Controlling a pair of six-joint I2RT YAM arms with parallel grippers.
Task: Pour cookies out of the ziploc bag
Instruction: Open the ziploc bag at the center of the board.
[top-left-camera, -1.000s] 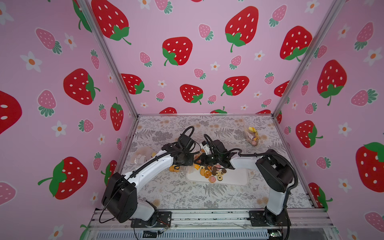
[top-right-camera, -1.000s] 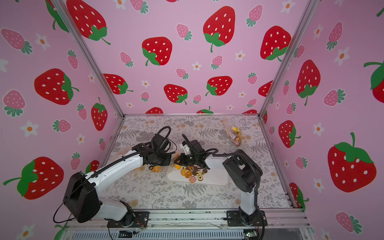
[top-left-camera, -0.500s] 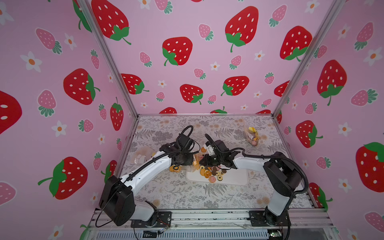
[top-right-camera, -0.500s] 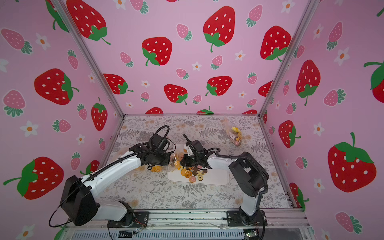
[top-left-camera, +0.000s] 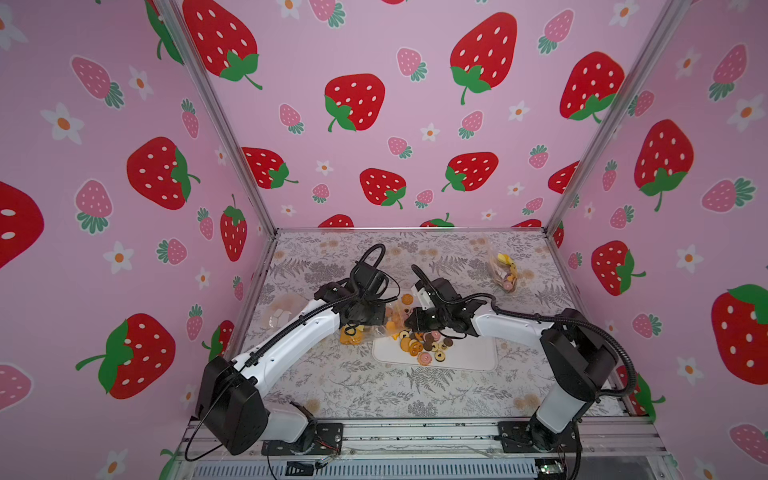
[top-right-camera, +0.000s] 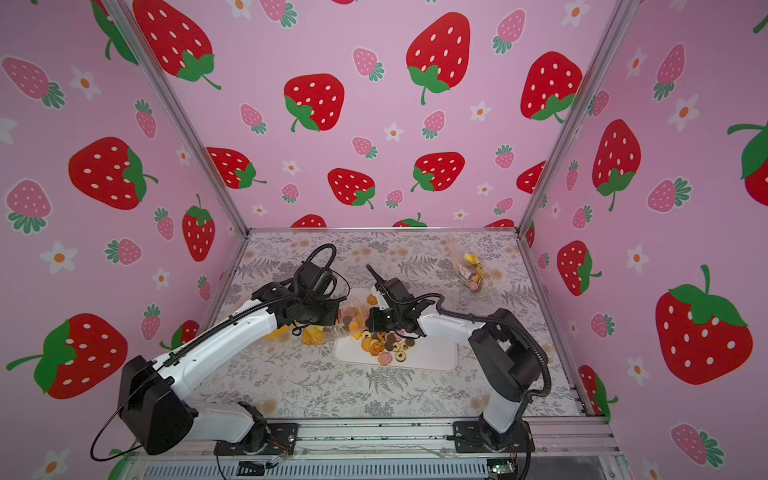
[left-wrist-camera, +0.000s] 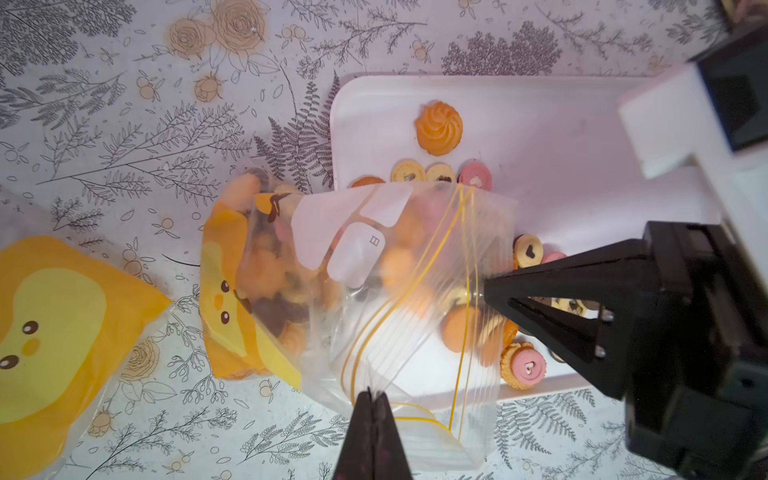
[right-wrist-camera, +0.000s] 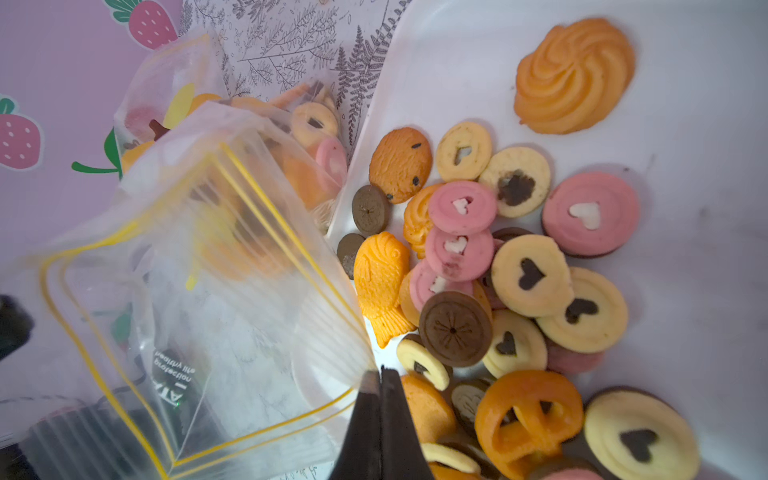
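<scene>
The cookies (right-wrist-camera: 528, 274) are split. A loose heap lies on the white tray (left-wrist-camera: 540, 124), filling the middle and right of the right wrist view. A good share sits packed in the closed end of the ziploc bag (left-wrist-camera: 415, 257), left of centre in the left wrist view.

The bag is tilted, its mouth held up over the tray and its full end off the tray on the flowered worktop (top-left-camera: 374, 395). The left jaws are closed on one lip of the mouth, at the bottom edge of the left wrist view. The right jaws are closed on the opposite lip by the yellow zip lines, at the right of that view. The mouth gapes wide between them.

My reading is that the pour is roughly half done and hindered by the raised mouth: little will slide until the full end stands higher than the mouth. Doing it well means keeping both pinches firm and apart so the opening makes a wide funnel. That opening should sit low above bare tray rather than over the rim, with gentle tipping and short shakes. The film looks thin and slippery, so a hard tug could pull a lip free. A second, duck-printed bag (left-wrist-camera: 62, 316) lies nearby at lower left and is best left alone.
</scene>
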